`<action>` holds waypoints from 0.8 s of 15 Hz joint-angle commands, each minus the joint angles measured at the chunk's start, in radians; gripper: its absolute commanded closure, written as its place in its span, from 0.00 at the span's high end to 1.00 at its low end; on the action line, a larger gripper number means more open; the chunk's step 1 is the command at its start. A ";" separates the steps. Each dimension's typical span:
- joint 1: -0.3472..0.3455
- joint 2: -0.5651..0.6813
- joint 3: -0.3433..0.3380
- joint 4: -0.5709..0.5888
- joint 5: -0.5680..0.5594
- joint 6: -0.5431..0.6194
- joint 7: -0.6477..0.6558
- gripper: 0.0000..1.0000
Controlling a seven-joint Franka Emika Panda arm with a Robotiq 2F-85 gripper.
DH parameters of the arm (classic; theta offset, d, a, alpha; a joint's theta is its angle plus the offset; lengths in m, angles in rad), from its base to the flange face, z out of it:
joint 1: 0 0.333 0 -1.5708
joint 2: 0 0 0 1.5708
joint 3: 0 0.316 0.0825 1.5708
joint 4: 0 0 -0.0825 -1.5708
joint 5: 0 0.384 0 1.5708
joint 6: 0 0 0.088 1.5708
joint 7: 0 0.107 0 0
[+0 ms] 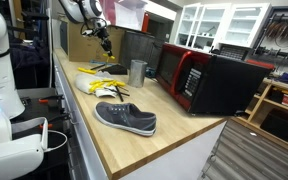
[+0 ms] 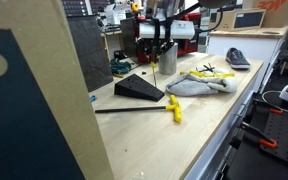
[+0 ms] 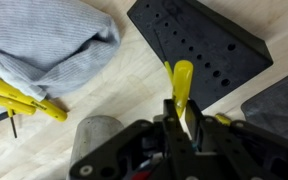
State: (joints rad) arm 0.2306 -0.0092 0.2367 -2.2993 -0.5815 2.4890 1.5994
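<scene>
A long light-wood counter (image 1: 174,140) carries a red-and-black microwave oven (image 1: 209,80), a grey slip-on shoe (image 1: 124,118), a black wedge-shaped block drilled with holes (image 3: 199,45), a crumpled grey cloth (image 3: 49,45) and a dull metal cup (image 3: 99,135). Over the block's edge, beside the cup, the black gripper (image 3: 182,112) hangs with its fingers pinched tight on a slim yellow-handled tool (image 3: 183,78). Whether the tool's tip touches the block cannot be told.

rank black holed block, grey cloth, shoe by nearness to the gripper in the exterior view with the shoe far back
1. Black holed block, almost under the gripper, which holds a yellow-handled tool.
2. Grey cloth, midway along, beside the block.
3. Shoe, farthest back, at the far end.
</scene>
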 commanded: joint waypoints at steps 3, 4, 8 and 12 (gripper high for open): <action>0.002 0.009 0.004 0.027 -0.026 -0.006 0.069 0.04; 0.003 0.014 0.005 0.030 -0.027 -0.007 0.071 0.04; 0.006 0.024 0.005 0.037 -0.021 -0.004 0.080 0.04; 0.010 0.035 0.002 0.046 -0.022 -0.002 0.088 0.04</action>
State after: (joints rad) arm 0.2326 0.0092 0.2370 -2.2794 -0.5815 2.4890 1.6180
